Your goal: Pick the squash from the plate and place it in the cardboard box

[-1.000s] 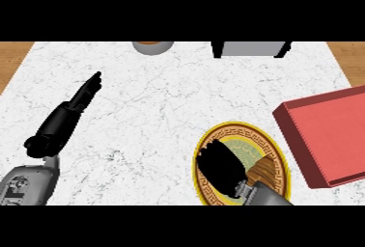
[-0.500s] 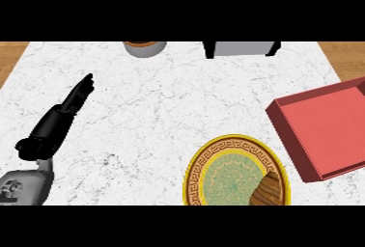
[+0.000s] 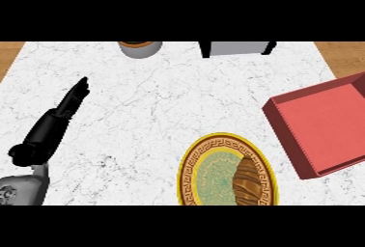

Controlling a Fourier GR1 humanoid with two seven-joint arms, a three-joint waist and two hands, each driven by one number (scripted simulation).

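Observation:
A brown striped squash [image 3: 245, 182] lies on the right half of a round plate [image 3: 194, 170] with a gold patterned rim and green centre, at the lower middle of the head view. To its upper right sits the red box [image 3: 327, 124], open at the top with nothing visible inside. My left hand [image 3: 53, 126] rests at the left on the marble counter, fingers straight and pointing away, holding nothing. My right hand does not show in the view.
A grey cup with a brown rim [image 3: 140, 48] stands at the counter's far edge, and a grey and black appliance [image 3: 236, 48] beside it. Wooden floor shows past both far corners of the white marble counter [image 3: 157, 111].
My right hand, which lay over the plate a second ago, has left the view, and the squash now shows uncovered. The view has shifted slightly; the left hand stays put.

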